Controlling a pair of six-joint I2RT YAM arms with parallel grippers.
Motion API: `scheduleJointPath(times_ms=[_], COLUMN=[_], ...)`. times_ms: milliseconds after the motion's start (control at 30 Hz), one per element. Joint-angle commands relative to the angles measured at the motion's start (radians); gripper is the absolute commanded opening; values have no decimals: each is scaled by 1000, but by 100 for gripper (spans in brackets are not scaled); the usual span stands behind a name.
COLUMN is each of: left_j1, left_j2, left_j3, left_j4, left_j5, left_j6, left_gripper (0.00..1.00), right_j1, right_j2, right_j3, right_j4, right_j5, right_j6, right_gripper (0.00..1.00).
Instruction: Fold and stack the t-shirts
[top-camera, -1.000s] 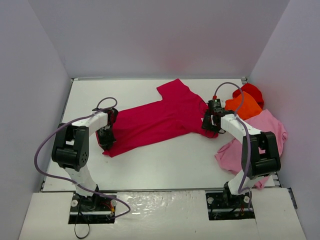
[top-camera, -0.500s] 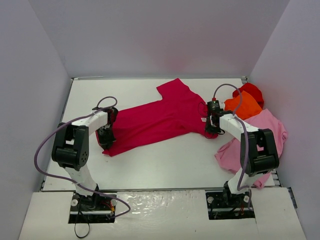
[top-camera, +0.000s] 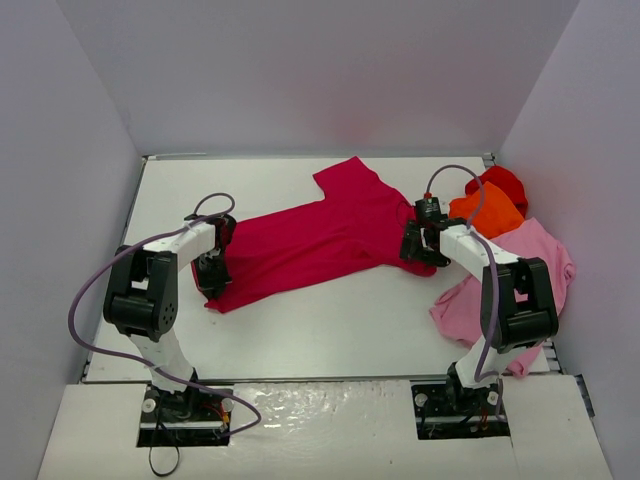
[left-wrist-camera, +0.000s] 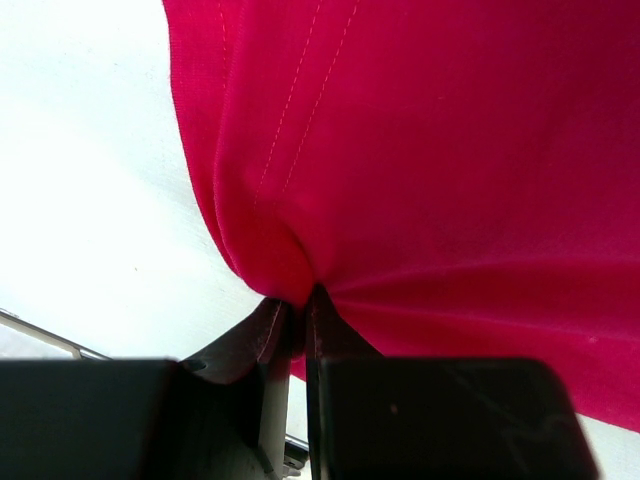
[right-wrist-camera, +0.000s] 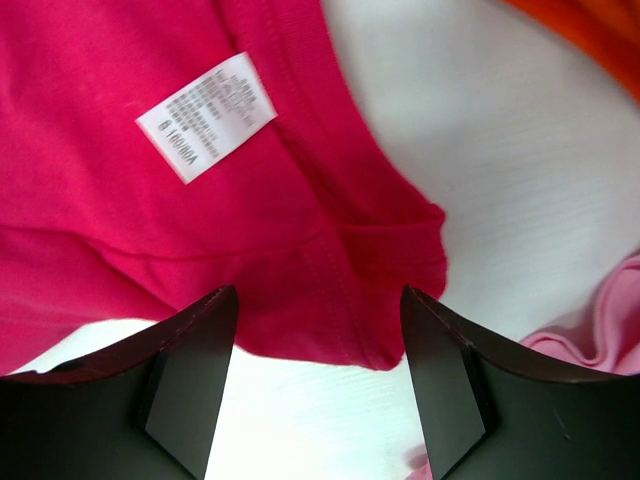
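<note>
A crimson t-shirt lies spread across the middle of the table. My left gripper is shut on its left hem, the cloth bunched between the jaws. My right gripper stands open over the shirt's right corner, fingers either side of the cloth and not gripping it. A small white tag shows on the shirt in the right wrist view. An orange t-shirt, a bright red one and a light pink one lie heaped at the right.
White walls enclose the table on three sides. The pile of shirts sits close beside my right arm. Bare white tabletop lies in front of the crimson shirt.
My right gripper closed at the shirt's right corner and has opened again, shifting slightly. The left gripper has kept its hold on the hem without moving.
</note>
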Motion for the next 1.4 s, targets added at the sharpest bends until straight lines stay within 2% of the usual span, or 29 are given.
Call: scheduleJointPath(times_ms=[0,33,133,267,333,467,833,1367], left_j1=[-3,-2,-2,-2,-3,-3,-5,-4], left_j2=[-23,-25,-24,-17,-17,-20,-15,-16], left_j3=[34,34,35,38,38,40,41,45], left_j4=[-31,-31,-30,-31,-30,-33,-39,-46], left_j5=[-13,-13,-13,-12,-12,-14,-20,-38], left_j6=[19,20,21,23,23,24,26,31], left_gripper=[0,0,0,0,0,0,0,0], right_j1=[-8,-8,-8,-8,-8,-9,-26,-92], right_j2=[3,3,-3,-7,-7,-7,79,237], right_j3=[20,14,7,4,1,2,109,288], right_j4=[0,4,3,-1,-3,-8,-12,15], right_j5=[-95,-100,-97,-91,-90,-64,139,158], right_j6=[1,1,-3,-12,-13,-19,-22,-43], right_gripper=[61,58,38,24,21,0,0,0])
